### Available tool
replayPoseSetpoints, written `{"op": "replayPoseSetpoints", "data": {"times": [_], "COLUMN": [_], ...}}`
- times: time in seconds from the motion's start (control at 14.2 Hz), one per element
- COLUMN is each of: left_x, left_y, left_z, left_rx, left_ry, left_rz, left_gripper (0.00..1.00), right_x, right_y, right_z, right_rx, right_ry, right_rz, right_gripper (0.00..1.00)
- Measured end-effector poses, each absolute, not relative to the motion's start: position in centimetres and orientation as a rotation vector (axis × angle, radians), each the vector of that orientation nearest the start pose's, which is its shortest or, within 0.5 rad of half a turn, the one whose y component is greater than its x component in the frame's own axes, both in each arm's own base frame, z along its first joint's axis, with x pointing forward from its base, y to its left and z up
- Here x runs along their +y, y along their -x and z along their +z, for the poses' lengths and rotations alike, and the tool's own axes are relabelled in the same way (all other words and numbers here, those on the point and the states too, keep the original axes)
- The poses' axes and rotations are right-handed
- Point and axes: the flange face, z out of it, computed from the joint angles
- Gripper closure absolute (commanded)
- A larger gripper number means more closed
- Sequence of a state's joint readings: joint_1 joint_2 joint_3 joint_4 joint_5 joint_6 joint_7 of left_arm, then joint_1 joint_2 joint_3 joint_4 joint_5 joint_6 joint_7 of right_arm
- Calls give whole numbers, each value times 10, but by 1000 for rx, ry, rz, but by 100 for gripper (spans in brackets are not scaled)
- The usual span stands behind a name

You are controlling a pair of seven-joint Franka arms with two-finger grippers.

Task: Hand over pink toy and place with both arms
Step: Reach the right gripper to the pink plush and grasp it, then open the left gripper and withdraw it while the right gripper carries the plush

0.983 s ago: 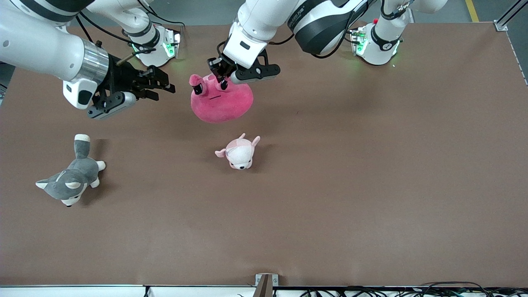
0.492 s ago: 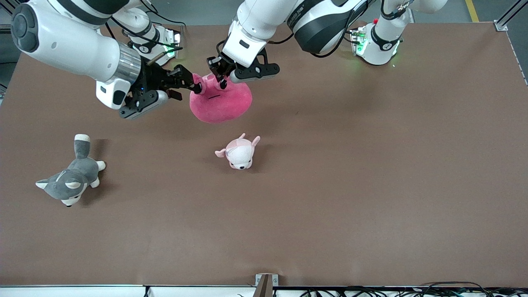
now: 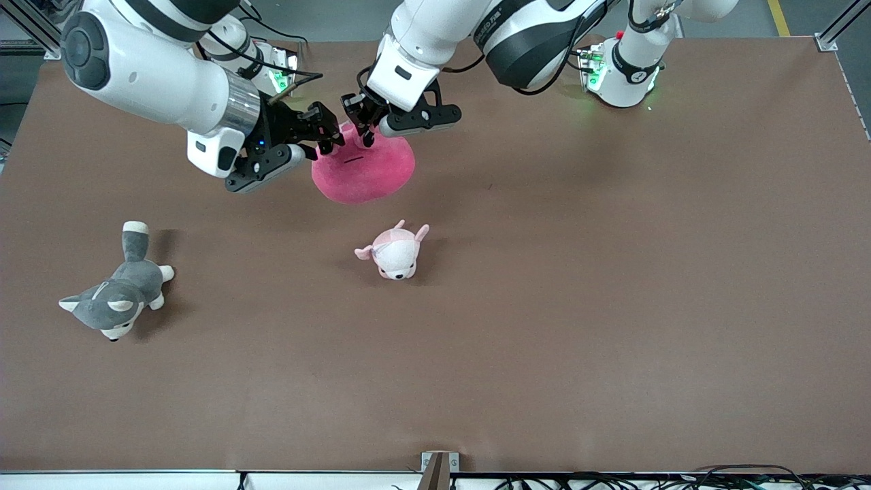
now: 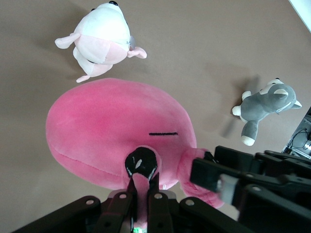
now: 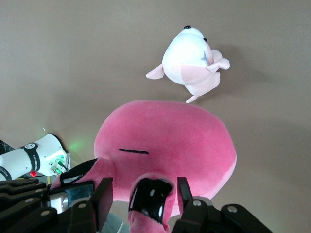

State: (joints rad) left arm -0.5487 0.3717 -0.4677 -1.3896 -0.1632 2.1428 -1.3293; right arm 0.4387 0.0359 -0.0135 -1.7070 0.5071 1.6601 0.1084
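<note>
1. Where the front view looks down on the brown bench (image 3: pixel 544 306), the pink toy (image 3: pixel 364 170) hangs in the air over the part of the bench near the arms' edge, between the two bases. The left tool (image 3: pixel 366 131) is clamped narrow on the toy's top. The right tool (image 3: pixel 325 136) reaches in from the right arm's end, its fingers spread around the toy's other ear. A small pale pink-and-white plush (image 3: pixel 395 252) lies near the bench's middle; a grey-and-white husky plush (image 3: pixel 114 299) lies toward the right arm's end.

2. From the left wrist view, the left tool (image 4: pixel 142 187) pinches the ear with the black eye patch on the pink toy (image 4: pixel 116 128); the right tool (image 4: pixel 228 182) sits just beside it.

3. From the right wrist view, the right tool's fingers (image 5: pixel 102 199) stand apart on either side of an ear with a black patch on the pink toy (image 5: pixel 170 141), not visibly squeezing it.
</note>
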Motion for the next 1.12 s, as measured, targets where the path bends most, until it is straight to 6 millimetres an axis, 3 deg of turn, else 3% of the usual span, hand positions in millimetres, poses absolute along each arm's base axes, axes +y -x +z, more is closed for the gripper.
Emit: {"op": "replayPoseSetpoints", "data": {"times": [0.28, 0.63, 0.84, 1.05, 1.12], "left_x": [-565, -565, -565, -565, -565], "left_y": [-410, -410, -410, -411, -411], "left_z": [564, 563, 563, 563, 563], "left_rx": [568, 567, 568, 566, 566], "left_ry": [-2572, -2573, -2573, -2577, -2578], "left_rz": [-163, -161, -160, -155, -155], "left_gripper": [100, 100, 100, 99, 98], "right_x": [278, 276, 276, 274, 273], "right_y": [-494, -490, -489, -485, -485], "right_z": [556, 554, 553, 551, 551], "right_rx": [-352, -362, -351, -342, -341], "right_ry": [2668, 2675, 2678, 2683, 2683], "right_rz": [315, 358, 372, 424, 432], "right_gripper": [38, 50, 75, 94, 96]}}
